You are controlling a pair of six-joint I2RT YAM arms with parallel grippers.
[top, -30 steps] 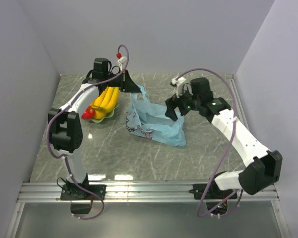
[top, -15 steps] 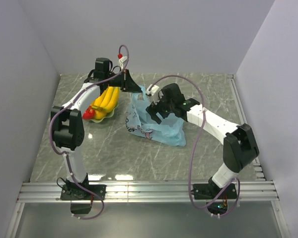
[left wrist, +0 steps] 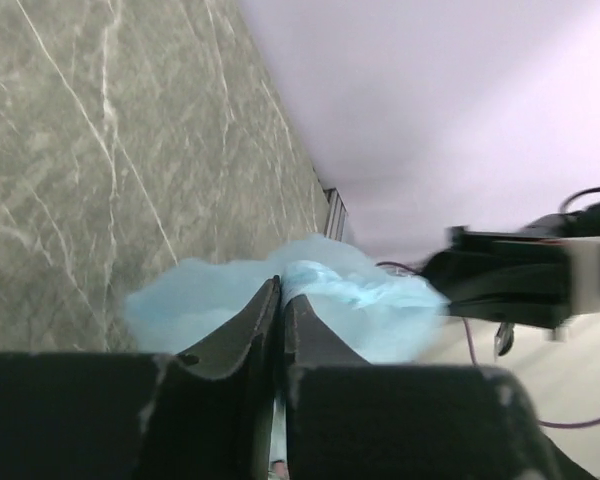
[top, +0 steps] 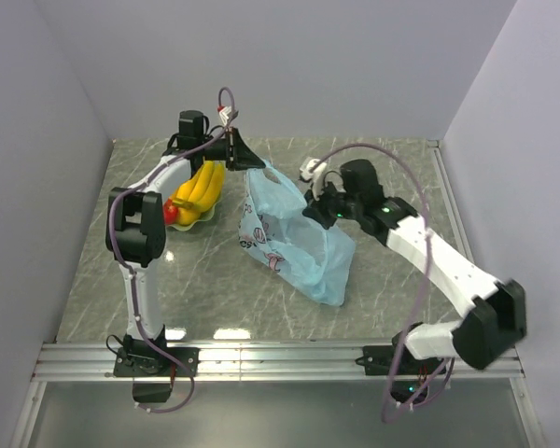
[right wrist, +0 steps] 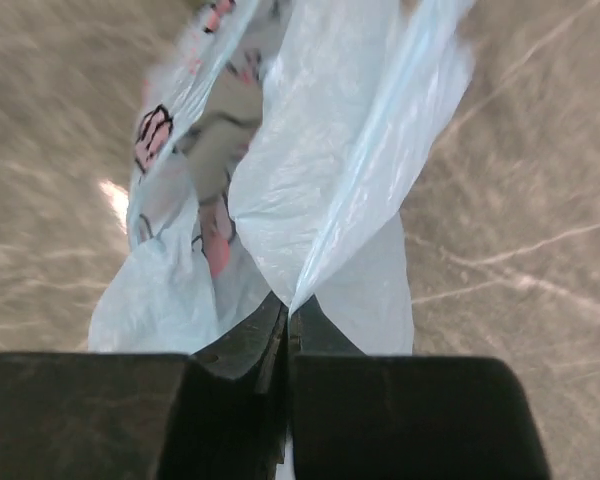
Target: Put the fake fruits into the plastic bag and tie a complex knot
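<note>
The light-blue plastic bag [top: 294,238] hangs stretched between both grippers over the middle of the table. My left gripper [top: 253,162] is shut on the bag's upper left edge; in the left wrist view the blue film [left wrist: 365,300] runs between its closed fingers [left wrist: 280,287]. My right gripper [top: 314,208] is shut on the bag's right rim, and in the right wrist view the bag [right wrist: 320,170] rises from its tips [right wrist: 288,305]. The fake fruits lie left of the bag: a yellow banana bunch [top: 202,186] and a red apple [top: 171,213].
The fruits rest in a pale green wavy-edged dish [top: 192,222] under the left arm. Walls close the table at the back and on both sides. A metal rail [top: 280,355] runs along the near edge by the arm bases.
The right gripper reached left to the bag's rim, closed on it and drew it back right. The bag is now pulled wider, its lower corner shifted nearer. The left gripper shifted a little and came down slightly.
</note>
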